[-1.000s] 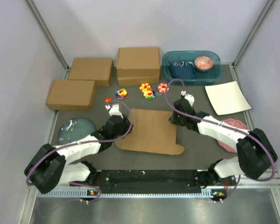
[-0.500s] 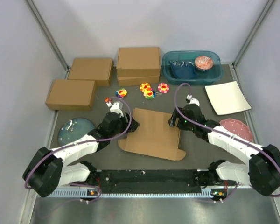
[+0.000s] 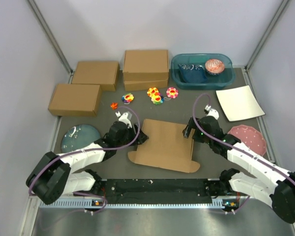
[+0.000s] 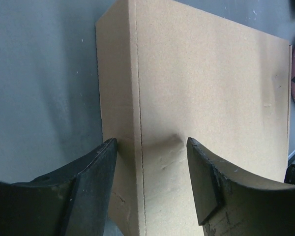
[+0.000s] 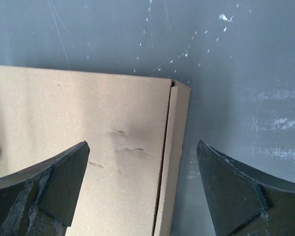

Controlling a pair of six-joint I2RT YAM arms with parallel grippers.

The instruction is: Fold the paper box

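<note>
The paper box [image 3: 166, 146] lies flat in the middle of the dark mat, a plain brown die-cut sheet with tabs on its near edge. My left gripper [image 3: 140, 137] hovers at its left edge, open. In the left wrist view the paper box [image 4: 211, 88] fills the frame, and the left gripper [image 4: 151, 143] straddles the narrow flap crease without pinching it. My right gripper [image 3: 190, 132] is open at the sheet's far right corner. The right wrist view has the right gripper [image 5: 142, 145] spread wide over the paper box [image 5: 78, 123] and its thin side flap.
Four ready-made cardboard boxes [image 3: 74, 99], [image 3: 96, 73], [image 3: 146, 68] stand at the back left. A teal bin [image 3: 227, 73] sits back right, a white sheet [image 3: 239, 102] and pink plate [image 3: 248, 136] on the right, a bluish round dish [image 3: 79, 136] on the left, and flower toys [image 3: 157, 95] behind the sheet.
Both grippers have opened and let go of the cardboard's side edges. The sheet has slid slightly nearer and to the right, and both arms have drawn back a little.
</note>
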